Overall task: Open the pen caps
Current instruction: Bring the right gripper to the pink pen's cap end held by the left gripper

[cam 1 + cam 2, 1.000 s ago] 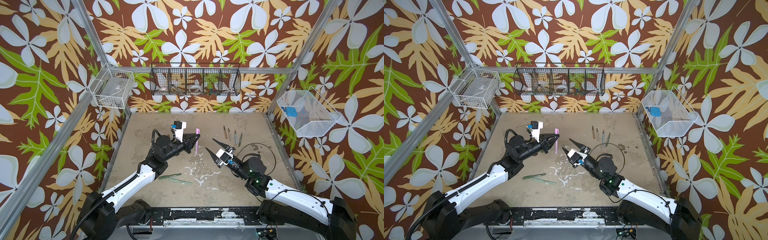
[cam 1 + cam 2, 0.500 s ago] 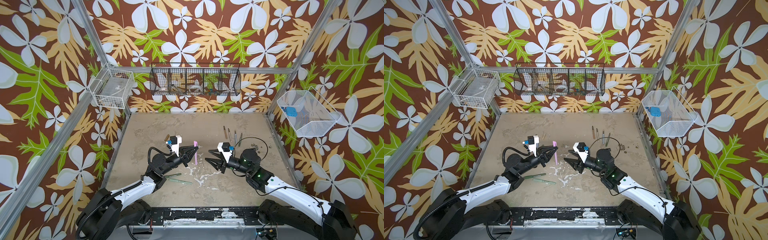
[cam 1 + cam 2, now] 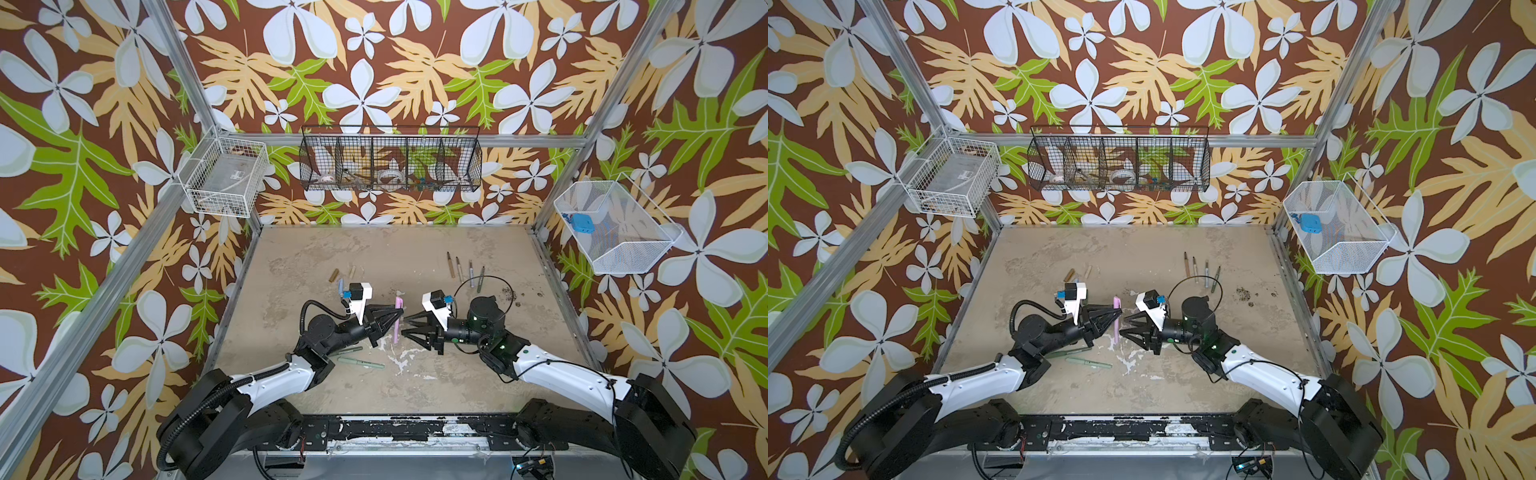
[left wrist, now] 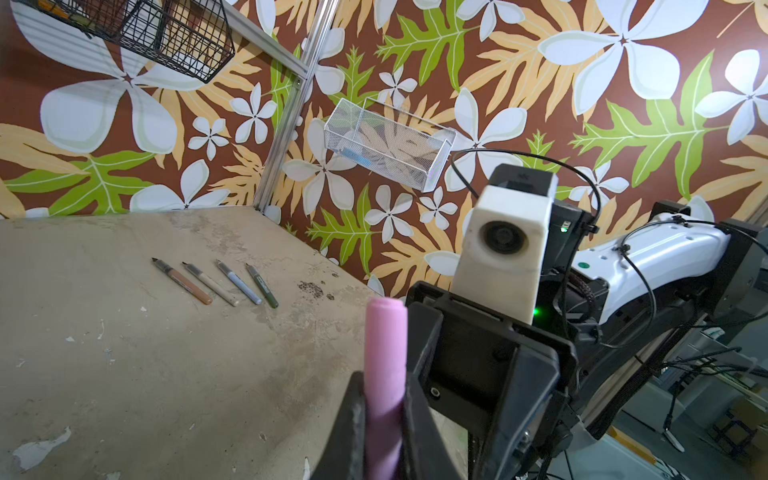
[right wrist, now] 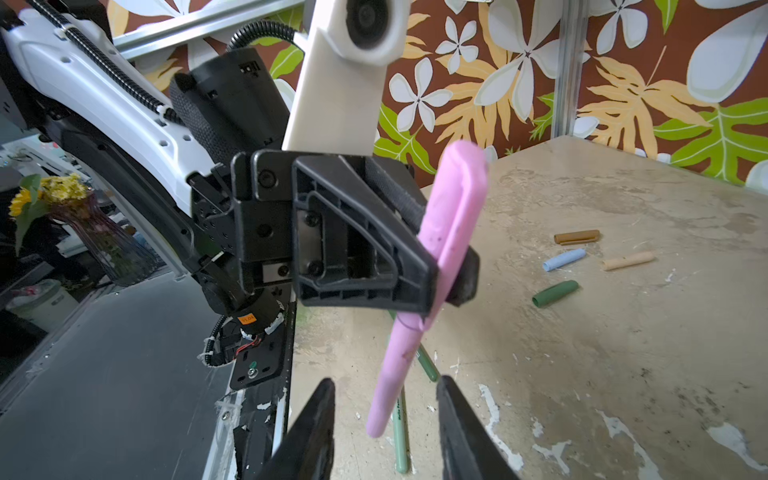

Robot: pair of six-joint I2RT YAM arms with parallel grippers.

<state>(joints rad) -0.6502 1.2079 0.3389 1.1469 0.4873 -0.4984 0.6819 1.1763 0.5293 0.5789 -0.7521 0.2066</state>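
Pink matte pen (image 5: 397, 374), slim, cylindrical, cap (image 5: 459, 187) on, clenched in your left gripper (image 5: 446, 282); your right gripper (image 5: 385, 384) spread, black jaws flanking the pen's tail.

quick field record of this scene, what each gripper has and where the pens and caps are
left gripper: shut on the pink pen, cap end up
right gripper: open, fingers either side of the pen's lower end, not clamped
pink cap: on the pen
loose caps: four on the table, brown, light blue, beige, green
uncapped pens: four in a row, far right of table
green pens: two lying by the left arm
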